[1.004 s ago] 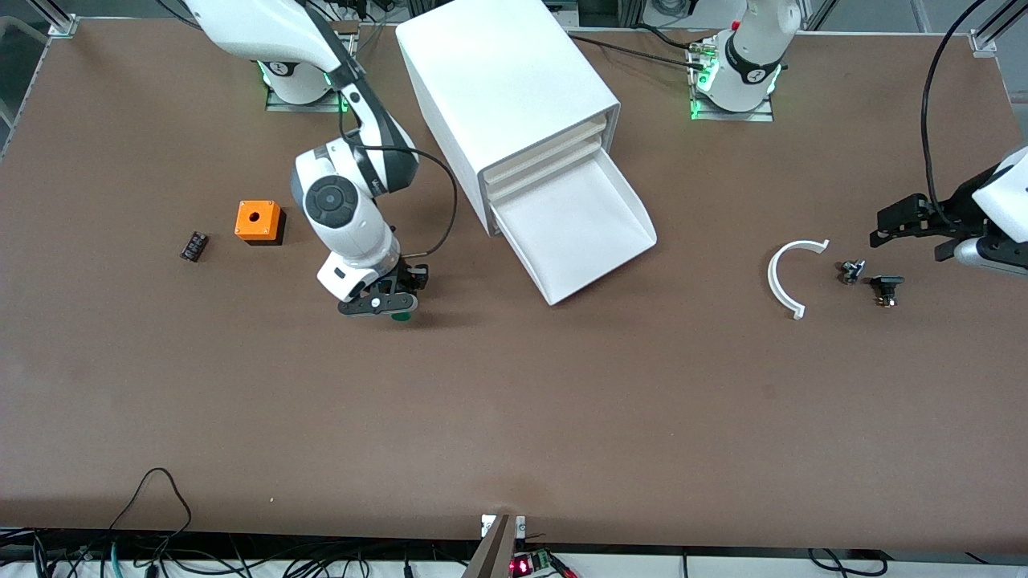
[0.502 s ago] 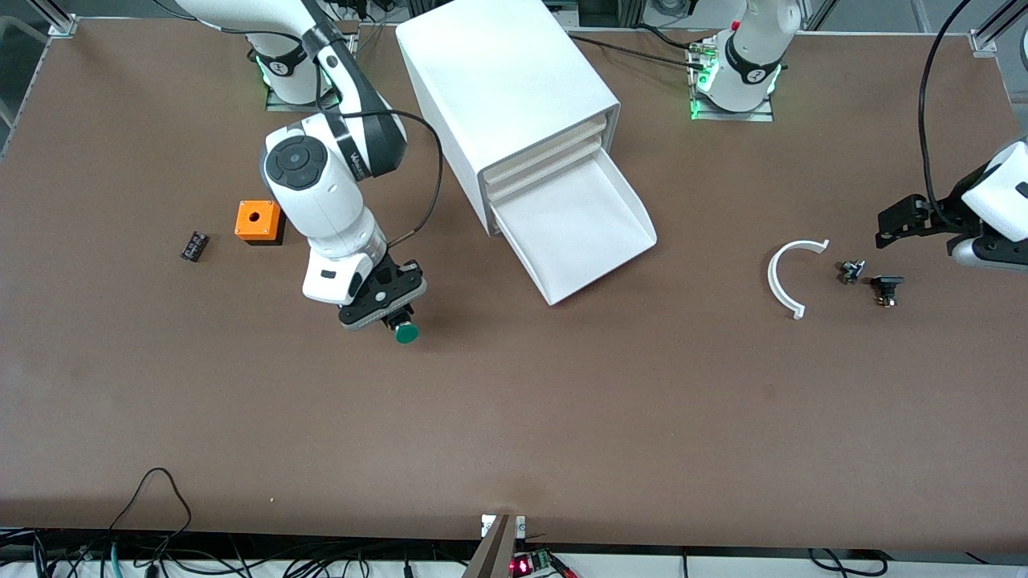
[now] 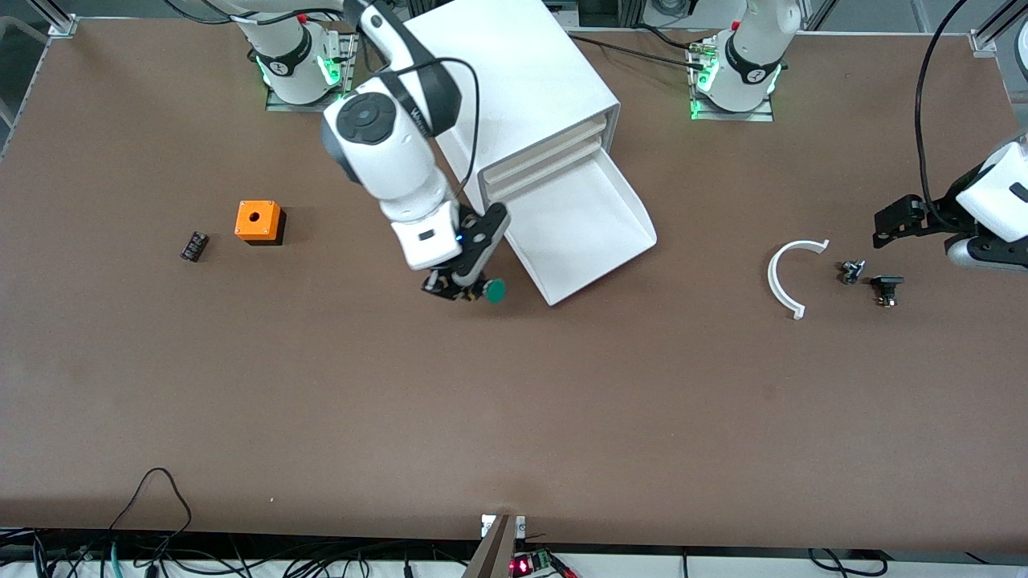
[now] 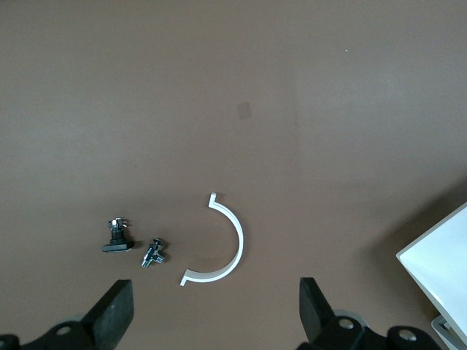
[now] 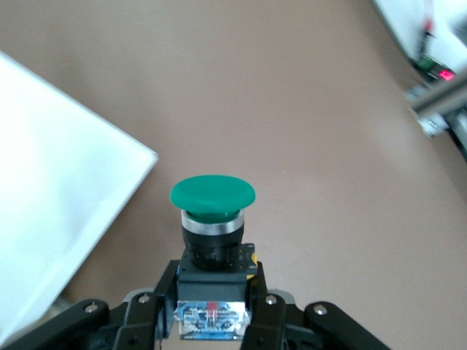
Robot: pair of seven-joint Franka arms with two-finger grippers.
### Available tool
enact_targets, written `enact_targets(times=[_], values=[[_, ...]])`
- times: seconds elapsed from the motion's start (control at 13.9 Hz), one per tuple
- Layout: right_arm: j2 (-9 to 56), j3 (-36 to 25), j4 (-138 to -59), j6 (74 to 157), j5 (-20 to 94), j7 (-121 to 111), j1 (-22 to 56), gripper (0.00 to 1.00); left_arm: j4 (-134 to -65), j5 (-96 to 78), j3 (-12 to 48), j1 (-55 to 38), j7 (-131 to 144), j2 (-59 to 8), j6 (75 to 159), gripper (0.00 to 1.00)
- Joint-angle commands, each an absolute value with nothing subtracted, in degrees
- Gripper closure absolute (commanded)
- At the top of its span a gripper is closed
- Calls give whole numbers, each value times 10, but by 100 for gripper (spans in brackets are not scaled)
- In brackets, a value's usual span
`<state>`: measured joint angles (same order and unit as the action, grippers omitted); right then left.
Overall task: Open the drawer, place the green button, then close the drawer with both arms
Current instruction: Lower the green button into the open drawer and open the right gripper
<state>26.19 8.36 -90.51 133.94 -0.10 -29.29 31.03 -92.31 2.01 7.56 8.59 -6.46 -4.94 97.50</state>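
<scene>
1. Front view: right gripper (image 3: 464, 287) is up in the air over bare table just beside the pulled-out drawer (image 3: 590, 241), at the drawer's corner nearest the camera on the right arm's side.
2. Right gripper is clamped on the button (image 3: 491, 291); the green cap points away from the fingers, toward the drawer.
3. Right wrist view: fingers (image 5: 162, 293) grip the black body of the button (image 5: 212, 211) on both sides; the green cap stands clear above them. A white edge of the drawer (image 5: 51, 189) shows beside the button, not touching it.
4. Drawer is the bottommost of the stack in the white cabinet (image 3: 506, 88) and stands pulled out as a shallow white tray. Nothing visible in it. The drawers above are pushed in.
5. Left gripper (image 3: 899, 218) hangs over the left arm's end of the table, jaws spread wide, holding nothing. This arm waits.
6. Left wrist view: both fingertips (image 4: 117, 313) stand well apart, with a white curved strip (image 4: 226, 244) and two small black parts (image 4: 135, 244) on the table below, all untouched.
7. Toward the right arm's end of the table: an orange cube (image 3: 258, 221) with a hole, and a small black part (image 3: 193, 246) near it, apart from each other.
</scene>
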Motion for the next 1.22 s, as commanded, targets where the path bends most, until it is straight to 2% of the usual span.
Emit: enact_targets(times=[0.0,0.36,0.5,0.72,1.15], values=[[307,104,-811,1250,-18,-358,320,71,-913,36,71,81,-57,-49,965,0],[373,139,-701,1150,-73,-409,344,71,-917,36,73,81,-57,-49,969,0],[388,142,-696,1150,-87,-413,365,71,-918,35,76,81,-56,-47,973,0],[409,148,-692,1150,-167,-429,404,71,-915,35,76,80,-56,-54,973,0],[437,164,-687,1145,-173,-446,421,71,-914,36,76,81,-56,-51,973,0]])
